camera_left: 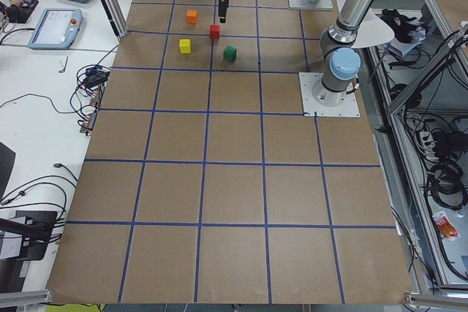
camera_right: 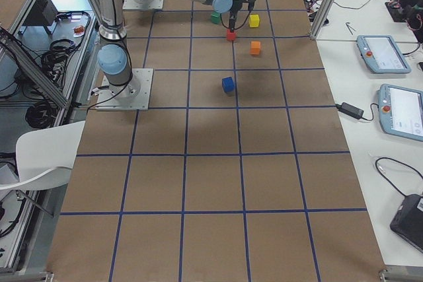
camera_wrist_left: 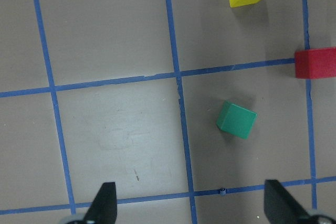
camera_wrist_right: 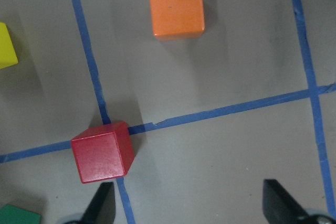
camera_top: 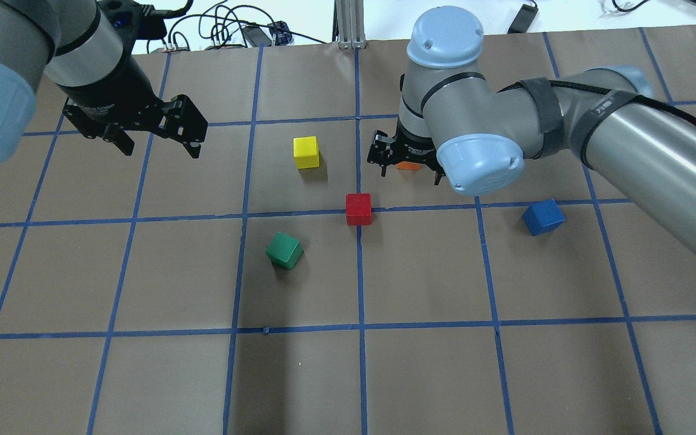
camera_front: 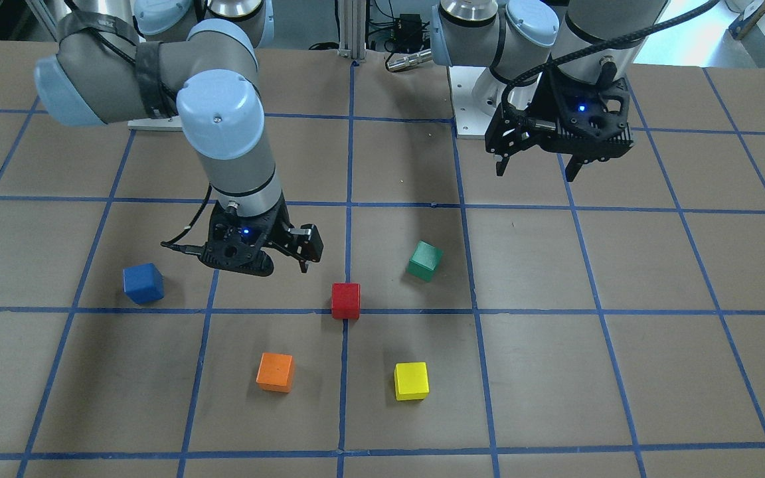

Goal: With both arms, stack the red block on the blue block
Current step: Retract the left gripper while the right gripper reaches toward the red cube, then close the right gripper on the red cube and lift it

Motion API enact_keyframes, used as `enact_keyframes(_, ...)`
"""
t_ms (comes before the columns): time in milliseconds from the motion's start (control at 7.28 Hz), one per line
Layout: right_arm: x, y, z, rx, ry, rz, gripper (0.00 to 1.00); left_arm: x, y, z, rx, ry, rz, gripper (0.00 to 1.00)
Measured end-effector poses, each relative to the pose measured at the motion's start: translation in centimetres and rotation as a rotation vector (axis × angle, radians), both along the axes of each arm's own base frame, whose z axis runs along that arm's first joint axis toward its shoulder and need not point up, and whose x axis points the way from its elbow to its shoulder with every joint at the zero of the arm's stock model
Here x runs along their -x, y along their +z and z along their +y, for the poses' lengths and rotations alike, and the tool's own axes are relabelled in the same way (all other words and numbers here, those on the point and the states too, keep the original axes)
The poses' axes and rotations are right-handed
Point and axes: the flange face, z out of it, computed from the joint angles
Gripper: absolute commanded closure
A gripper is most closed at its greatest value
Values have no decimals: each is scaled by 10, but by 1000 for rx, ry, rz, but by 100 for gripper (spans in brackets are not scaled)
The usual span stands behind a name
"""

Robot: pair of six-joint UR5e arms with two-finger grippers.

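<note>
Red block (camera_wrist_right: 102, 151) untouched, right end effector (camera_wrist_right: 190, 205) pointing down, seemingly hovering nearby

We see a dull grey-brown table (camera_top: 142, 374) ruled into large squares by blue tape lines (camera_top: 360, 326). Five plain, matte cubes lie on it. Around the red block (camera_top: 359, 209) in the overhead view, the blue block (camera_top: 542, 217) lies at three o'clock, a green cube (camera_top: 284, 250) at eight and a yellow cube (camera_top: 306, 151) between ten and eleven. We also see an orange cube (camera_front: 275, 371). The left arm (camera_top: 91, 54) and right arm (camera_top: 656, 139) are silver-grey with light-blue joint caps (camera_top: 444, 36). The left gripper (camera_front: 535, 171) and right gripper (camera_top: 409, 174) are black, and each shows a small blue light (camera_front: 582, 107).
</note>
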Motion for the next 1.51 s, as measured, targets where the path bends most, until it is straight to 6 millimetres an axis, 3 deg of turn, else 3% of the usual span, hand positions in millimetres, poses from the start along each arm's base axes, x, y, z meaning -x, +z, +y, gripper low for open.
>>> enact_keyframes(275,-33,-28,5,-4,15,8,0,-1,13,-9,-21,27,-1,0)
enact_keyframes(687,-70,-67,12,17,55,54,0,-1,26,-6,-66,47,28,0)
enact_keyframes(1511,-80,-101,10,-6,83,56,4,4,21,-2,-85,36,23,0)
